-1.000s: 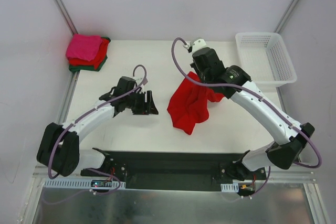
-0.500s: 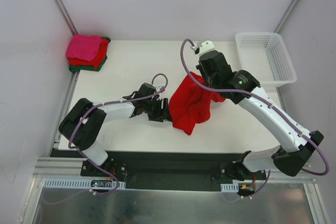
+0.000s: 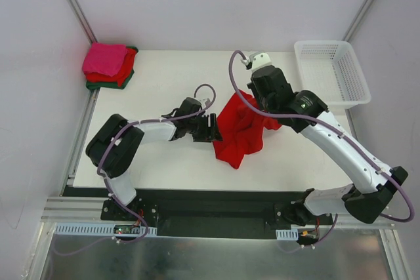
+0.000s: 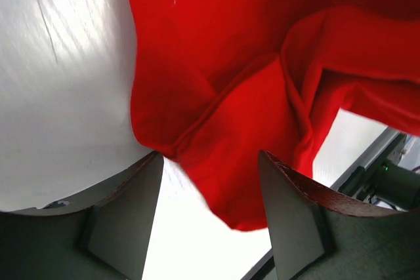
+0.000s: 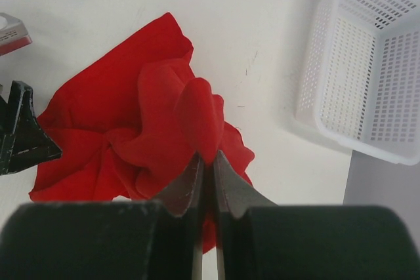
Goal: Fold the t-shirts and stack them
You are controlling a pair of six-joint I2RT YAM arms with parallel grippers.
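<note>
Left gripper [image 3: 212, 128] has its jaws spread pretty wide, and the edge of the crumpled bright red cloth t-shirt [image 3: 237, 137] lies right between their tips on the white table [image 3: 157, 86]. Right gripper [image 5: 207, 160] is pinched tight on a raised fold of it.

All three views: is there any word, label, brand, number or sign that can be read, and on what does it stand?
None can be read.
The red t-shirt, the folded stack and the white basket: plain, no print or tag showing.
The small boards at the arm bases: too small to show any legible marking.
</note>
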